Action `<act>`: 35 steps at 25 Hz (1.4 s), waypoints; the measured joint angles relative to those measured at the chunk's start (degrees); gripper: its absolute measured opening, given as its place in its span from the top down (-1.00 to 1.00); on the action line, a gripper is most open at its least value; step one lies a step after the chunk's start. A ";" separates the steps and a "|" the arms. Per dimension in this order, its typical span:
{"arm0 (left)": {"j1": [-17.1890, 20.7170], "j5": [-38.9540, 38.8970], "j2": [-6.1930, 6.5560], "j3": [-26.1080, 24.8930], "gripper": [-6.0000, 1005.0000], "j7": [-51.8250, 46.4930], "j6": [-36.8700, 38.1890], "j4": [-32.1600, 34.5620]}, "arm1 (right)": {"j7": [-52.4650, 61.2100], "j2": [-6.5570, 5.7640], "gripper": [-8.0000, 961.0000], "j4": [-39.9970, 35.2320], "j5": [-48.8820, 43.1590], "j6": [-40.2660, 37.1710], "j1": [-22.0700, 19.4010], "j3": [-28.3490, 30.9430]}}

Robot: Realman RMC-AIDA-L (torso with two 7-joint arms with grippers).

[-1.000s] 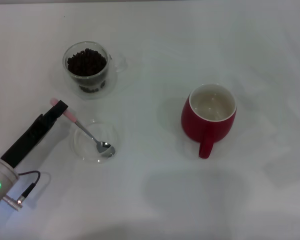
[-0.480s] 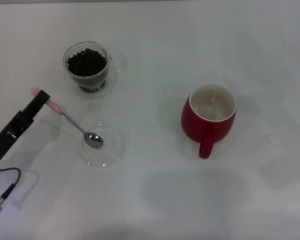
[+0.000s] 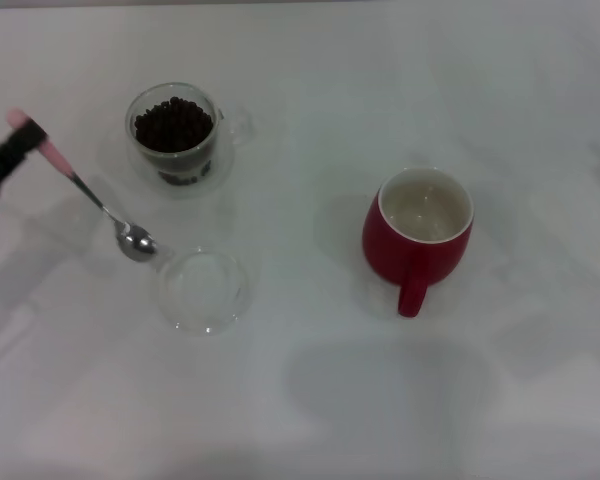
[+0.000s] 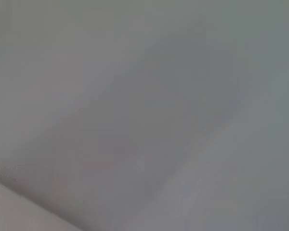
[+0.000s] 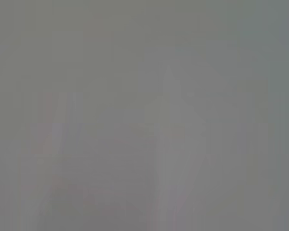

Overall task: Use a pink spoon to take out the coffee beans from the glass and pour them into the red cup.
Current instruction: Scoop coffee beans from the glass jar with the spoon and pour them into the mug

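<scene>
Slippage looked the main hazard: the left claw [image 3: 18, 140], at the left edge of the head view, was clamped on only the tip of the pink spoon's [image 3: 85, 185] handle, so the long stem hung slanted down with its bowl in the air over the table [image 3: 310, 400]. A pinch that far out could have let the spoon swivel, and a swivelled bowl might have caught the glass rim or spilled on the way to the mug.

Nearest stood a shallow clear dish [image 3: 202, 290], holding nothing, with the spoon bowl just beside its left rim and no bean visible in the bowl. To the right, well apart, the red cup [image 3: 417, 240] stood upright, handle toward the robot, its cream inside bare. Farthest, the glass [image 3: 174, 138] stood upright with the coffee beans [image 3: 172, 125] heaped near its brim, so a careless dip might have knocked some out.

The right claw was in no view.
</scene>
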 joint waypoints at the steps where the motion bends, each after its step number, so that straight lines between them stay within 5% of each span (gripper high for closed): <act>1: -0.24 0.39 0.94 0.15 0.73 -1.42 0.00 1.65 | 0.00 0.37 -0.33 -0.49 0.01 0.00 -0.07 -0.06; 5: -2.15 1.22 4.36 0.02 0.73 -4.83 -0.23 4.93 | -0.03 1.62 -0.33 -1.43 -0.15 -0.58 -0.16 -0.39; 12: -8.39 2.72 10.52 -0.16 0.73 -10.05 -4.94 7.03 | 0.42 2.09 -0.33 -1.39 -0.59 -2.88 0.40 -4.25; 17: -13.66 6.19 12.24 0.00 0.73 -11.44 -9.41 7.25 | 2.56 2.15 -0.33 -1.47 -0.64 -3.84 0.82 -5.95; 22: -18.63 11.09 11.51 0.02 0.73 -11.53 -14.71 7.37 | 3.25 2.17 -0.33 -0.99 -0.70 -4.69 0.84 -6.28; 30: -23.42 17.03 7.81 0.06 0.73 -10.56 -19.88 8.98 | 3.34 2.00 -0.33 -0.27 -0.76 -5.29 0.17 -6.28; 35: -23.91 21.23 4.37 0.05 0.73 -9.38 -21.81 12.69 | 3.35 1.69 -0.33 1.39 -0.79 -6.81 0.02 -6.20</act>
